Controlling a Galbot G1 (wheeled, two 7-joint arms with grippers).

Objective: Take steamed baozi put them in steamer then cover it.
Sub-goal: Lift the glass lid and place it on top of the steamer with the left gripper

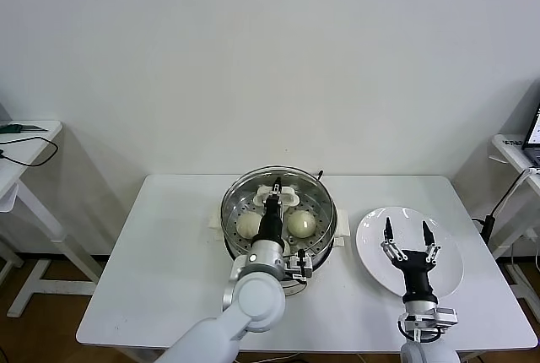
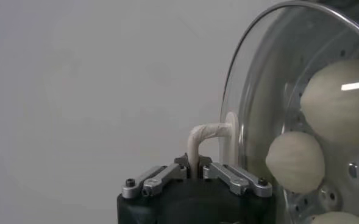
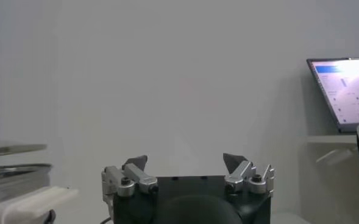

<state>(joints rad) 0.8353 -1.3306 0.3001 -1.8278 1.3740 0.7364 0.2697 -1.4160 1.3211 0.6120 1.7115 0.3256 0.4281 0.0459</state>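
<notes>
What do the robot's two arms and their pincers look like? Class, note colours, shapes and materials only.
Both arms are glossy white rounded shells ending in a silver metal wrist collar. The left pincer has a black body, with silver bolted linkage bars seen in its wrist view. The right pincer matches: black palm block, silver linkages, two pointed black fingertips.

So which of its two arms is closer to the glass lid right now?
Left. The left gripper is shut on the lid handle, above the steamer. The right gripper hangs open over the plate, off to the lid's right.
</notes>
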